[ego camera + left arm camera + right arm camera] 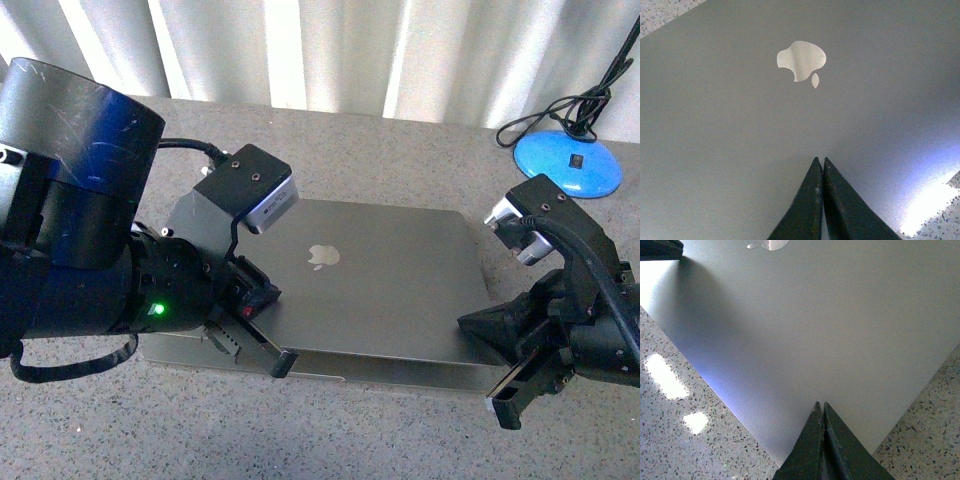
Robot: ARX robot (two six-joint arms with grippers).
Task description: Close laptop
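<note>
Skidding threatens: both jaws, pinched together, press the laptop (390,290) lid at 7 and 4 o'clock, perhaps unevenly.

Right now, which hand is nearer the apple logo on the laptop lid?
Left. The left hand is at the lid's front-left edge, close to the apple logo; the right hand is off the front-right corner, farther away.
</note>
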